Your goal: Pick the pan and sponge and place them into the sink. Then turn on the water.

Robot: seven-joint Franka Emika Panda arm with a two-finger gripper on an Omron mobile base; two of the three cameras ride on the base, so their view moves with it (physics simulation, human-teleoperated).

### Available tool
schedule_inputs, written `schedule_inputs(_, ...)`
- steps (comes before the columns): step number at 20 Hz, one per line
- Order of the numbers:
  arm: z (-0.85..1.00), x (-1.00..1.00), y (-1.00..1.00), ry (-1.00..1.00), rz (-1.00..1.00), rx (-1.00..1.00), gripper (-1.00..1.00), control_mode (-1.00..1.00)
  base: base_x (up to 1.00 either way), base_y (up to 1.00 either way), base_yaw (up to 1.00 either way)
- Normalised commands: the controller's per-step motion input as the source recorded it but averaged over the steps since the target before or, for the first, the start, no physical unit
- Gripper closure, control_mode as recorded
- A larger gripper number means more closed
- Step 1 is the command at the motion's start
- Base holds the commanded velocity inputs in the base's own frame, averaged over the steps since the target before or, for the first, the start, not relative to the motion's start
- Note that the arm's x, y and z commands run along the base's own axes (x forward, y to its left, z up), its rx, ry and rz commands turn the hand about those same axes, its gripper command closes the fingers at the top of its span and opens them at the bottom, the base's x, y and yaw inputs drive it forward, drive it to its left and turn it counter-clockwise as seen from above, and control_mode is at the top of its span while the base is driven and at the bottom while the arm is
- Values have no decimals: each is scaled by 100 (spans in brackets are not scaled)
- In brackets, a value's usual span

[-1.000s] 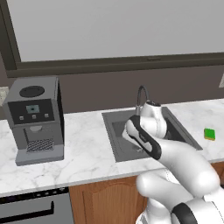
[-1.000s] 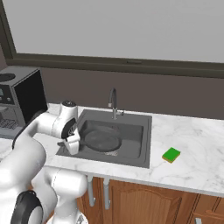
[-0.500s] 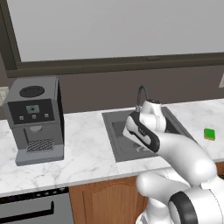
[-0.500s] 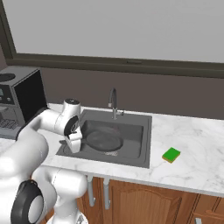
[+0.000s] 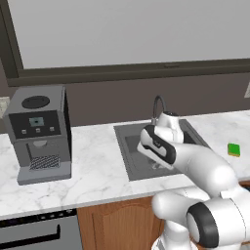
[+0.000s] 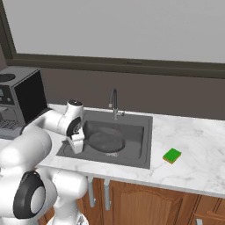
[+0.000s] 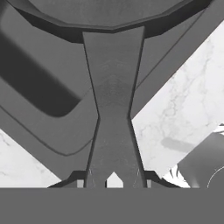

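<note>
A: Where is the pan (image 6: 107,141)?

B: In the right base view it lies flat in the sink (image 6: 139,154), with its round body near the basin's middle. Its handle (image 7: 113,122) points toward 9 o'clock, at the gripper (image 6: 77,147).

A: What is the gripper doing?

B: It is closed tight on the pan handle. In the hand view the handle runs from 6 o'clock straight up to the pan's rim at 12 o'clock, with the 2 fingertips (image 7: 90,181) pressed against its end.

A: And the sponge (image 6: 172,155)?

B: On the marble desk (image 6: 193,162), at 3 o'clock from the sink and well apart from the gripper. It lies flat, green side up.

A: The faucet (image 6: 114,102)?

B: It stands upright at the sink's back rim, at 12 o'clock from the pan.
</note>
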Motion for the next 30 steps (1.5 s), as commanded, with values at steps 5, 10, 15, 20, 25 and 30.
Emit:
schedule_inputs(5, -4, 16, -6, 2, -1, 2, 100, -100, 0, 0, 0)
schedule_inputs(10, -6, 12, -1, 0, -1, 1, 100, -100, 0, 0, 0)
schedule_inputs(15, -9, 8, 0, 0, -1, 0, 100, -100, 0, 0, 0)
schedule_inputs(20, -10, 4, -5, 0, -1, 0, 100, -100, 0, 0, 0)
schedule_inputs(25, -11, 1, -8, 0, -1, 0, 100, -100, 0, 0, 0)
schedule_inputs(30, -10, 4, -8, -2, 0, 0, 100, -100, 0, 0, 0)
